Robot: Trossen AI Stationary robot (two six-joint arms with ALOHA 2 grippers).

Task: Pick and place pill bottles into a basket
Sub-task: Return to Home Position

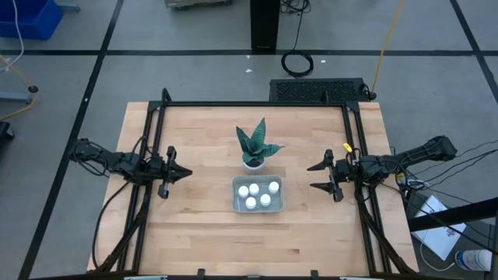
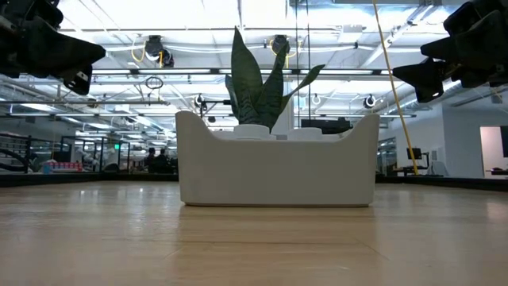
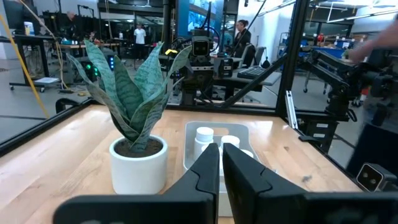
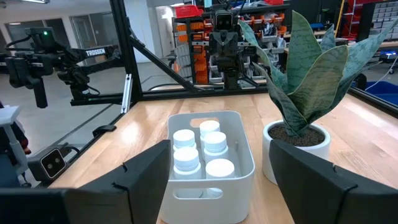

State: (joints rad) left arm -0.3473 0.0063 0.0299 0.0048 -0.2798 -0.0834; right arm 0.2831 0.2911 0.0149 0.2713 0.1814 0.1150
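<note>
- Grey floor (image 1: 70, 155) marked with dark lines surrounds the wooden surface (image 1: 202, 233) in the high view. A black frame (image 1: 257, 103) borders the upper, left and right edges of the surface.
- Basket (image 1: 236, 204): pale, rectangular, with rounded corners. It sits flat on the surface at the centre of the high-view frame, between the two hands.
- Pill bottles (image 1: 254, 188): five white caps show inside the basket. All are upright and packed close together within the rim.
- Plant pot (image 1: 253, 164): white, holding a green spiky plant (image 1: 257, 142). It stands just above the basket in the high-view frame, just beside the rim. The two are not touching.
- Left hand (image 1: 185, 173): at the middle left of the high-view frame, well apart from the basket and pointing toward it. The fingers are together, with only a thin slit showing in the left wrist view. Nothing is held.
- Right hand (image 1: 313, 177): at the middle right of the high-view frame, well apart from the basket and pointing toward it. The fingers are spread wide apart, with nothing between them.
- Low view: both hands hang clear above the surface, in the upper left and upper right corners of the frame. The basket wall fills the centre, and the plant leaves rise behind it.
- Background: the left wrist view shows people (image 3: 241, 36) among workstations at the far end of the room, along the upper edge of the frame.
</note>
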